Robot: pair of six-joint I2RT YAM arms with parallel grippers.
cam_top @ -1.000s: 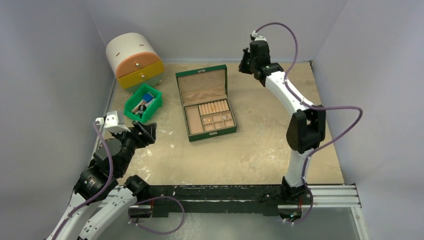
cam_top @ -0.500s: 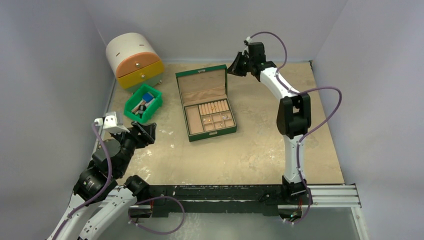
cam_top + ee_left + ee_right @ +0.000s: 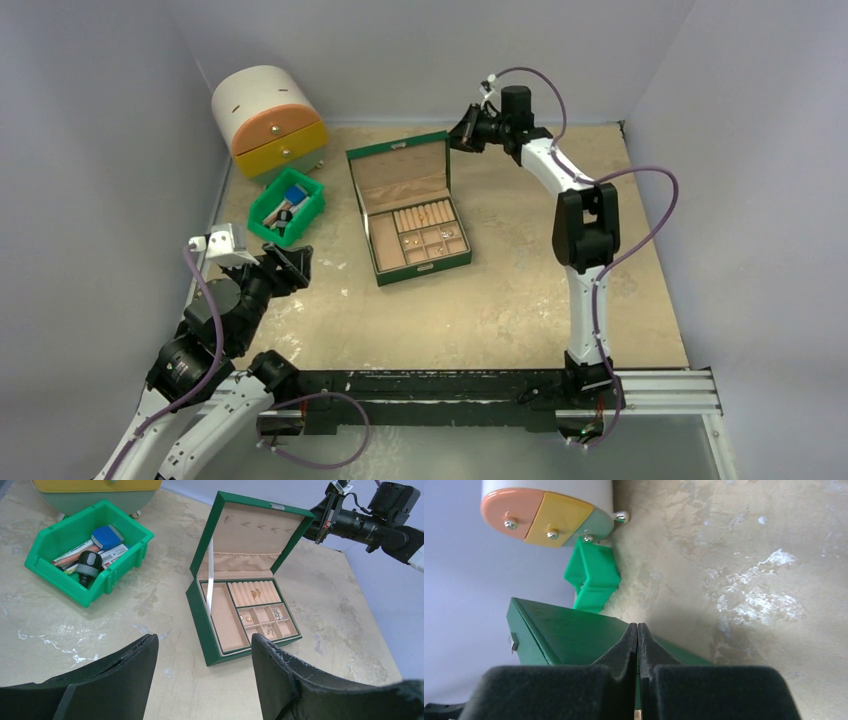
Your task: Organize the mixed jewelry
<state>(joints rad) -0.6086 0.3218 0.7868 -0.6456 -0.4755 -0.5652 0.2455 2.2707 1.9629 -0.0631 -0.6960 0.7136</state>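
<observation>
Mixed jewelry [image 3: 256, 594] in open green box [image 3: 200, 625]

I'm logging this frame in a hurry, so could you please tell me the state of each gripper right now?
Left gripper: open, empty.
Right gripper: closed, with nothing visibly held.

Robot lab cell: plain panels [image 3: 100, 120] box the bench [image 3: 500, 300] on three sides, left arm [image 3: 215, 320] and right arm [image 3: 585, 230] bolted to near-edge rail [image 3: 665, 390].

Gold and silver jewelry [image 3: 256, 594], beige-lined green box [image 3: 201, 625], green bin [image 3: 120, 562].
</observation>
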